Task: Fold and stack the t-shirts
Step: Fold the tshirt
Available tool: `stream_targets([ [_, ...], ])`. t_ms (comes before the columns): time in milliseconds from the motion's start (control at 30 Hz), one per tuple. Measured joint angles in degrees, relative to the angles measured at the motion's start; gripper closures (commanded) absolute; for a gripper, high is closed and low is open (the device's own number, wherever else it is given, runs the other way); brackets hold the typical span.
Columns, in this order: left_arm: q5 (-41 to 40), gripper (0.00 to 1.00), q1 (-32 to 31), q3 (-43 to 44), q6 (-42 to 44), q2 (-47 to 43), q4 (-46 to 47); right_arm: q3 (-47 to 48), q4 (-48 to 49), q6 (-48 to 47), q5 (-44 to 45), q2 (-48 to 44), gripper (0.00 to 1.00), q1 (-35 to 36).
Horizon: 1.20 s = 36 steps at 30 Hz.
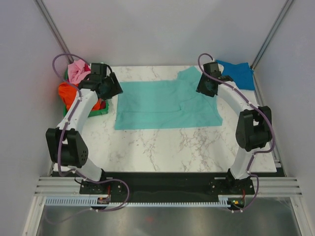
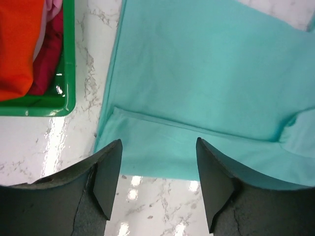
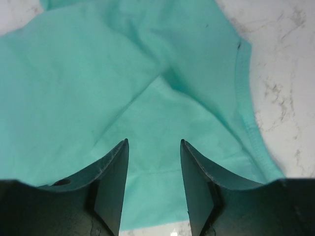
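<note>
A mint-teal t-shirt lies spread on the marble table, with one side folded over and a sleeve at the back right. My left gripper hovers open above the shirt's left edge; in the left wrist view the left gripper has nothing between its fingers and the t-shirt lies below. My right gripper stands open over the shirt's back right part. The right wrist view shows the right gripper empty above the folded cloth. A bright blue t-shirt lies at the back right corner.
A green crate at the left holds orange and pink shirts. The left wrist view shows the crate's rim close beside the teal shirt, with a red shirt inside. Walls enclose the table on three sides.
</note>
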Motion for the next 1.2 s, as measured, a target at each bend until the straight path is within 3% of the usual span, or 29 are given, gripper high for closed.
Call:
stream_targets([
  [100,1.7,0.31,-0.4,-4.3,1.5,-9.8,0.4,-7.7,3.0,-0.3,-4.9,-5.4,0.46,0.2],
  [167,2.6,0.31,-0.7,-8.8,1.8,-15.5,0.7,-13.9,4.7,0.0,-6.8,-8.8,0.24,0.5],
  [200,2.7,0.3,-0.8,-11.8,1.7,-17.6,1.6,-17.7,6.3,0.6,-7.5,-10.5,0.21,0.5],
  [367,3.4,0.23,-0.7,-28.0,-0.7,-19.6,4.9,-38.0,12.0,2.2,-13.7,-21.0,0.17,-2.9],
  [467,4.1,0.21,-0.7,-36.3,-3.4,-19.7,6.7,-44.5,13.3,2.9,-14.8,-25.9,0.17,-5.7],
  [700,2.4,0.16,-0.7,-43.3,-8.5,-22.1,16.8,-49.6,16.3,3.0,-16.0,-30.7,0.18,-10.0],
  [1033,0.6,0.12,0.0,-49.6,-10.3,-22.2,28.3,-50.7,23.4,3.2,-20.2,-24.5,0.21,-17.7],
  [1133,0.6,0.14,0.3,-49.7,-10.7,-20.6,31.0,-50.7,26.7,3.4,-21.2,-22.9,0.26,-18.5],
  [1200,0.5,0.19,0.7,-49.7,-11.1,-18.9,32.3,-50.6,29.2,3.4,-21.9,-21.7,0.35,-18.6],
])
